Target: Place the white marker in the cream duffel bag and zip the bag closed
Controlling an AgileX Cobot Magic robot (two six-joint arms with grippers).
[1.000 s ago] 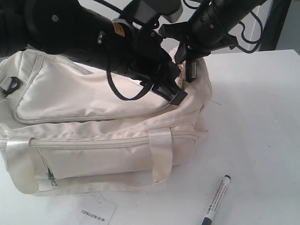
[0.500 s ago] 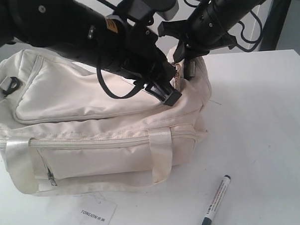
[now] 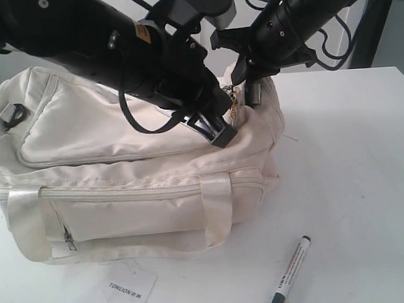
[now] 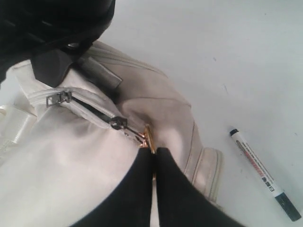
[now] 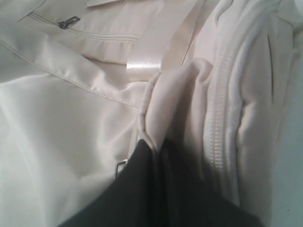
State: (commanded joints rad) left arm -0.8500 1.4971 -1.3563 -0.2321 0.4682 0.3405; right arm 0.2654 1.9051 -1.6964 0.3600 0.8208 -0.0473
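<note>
Much of the cream duffel bag (image 3: pixel 120 128) top is covered in the exterior view by the two black arms, and its far side and inside cannot be seen. The left wrist view shows only a thin dark slit along the zip, too narrow to show any contents. There the left end effector (image 4: pixel 152 152) has its fingers pressed together, apparently pinching the gold zip pull (image 4: pixel 147 135) at the bag's right end, though the tips hide the contact itself. The right end effector (image 5: pixel 158 149) is clamped on a raised fold of cream fabric beside the zip line, its fingertips buried in the cloth. The white marker (image 3: pixel 290 272) lies outside the bag on the white surface (image 3: pixel 349 152), near the front right corner and apart from it, cap end toward the camera. A printed card (image 3: pixel 124 289) in front of the bag is cut off by the frame edge.
</note>
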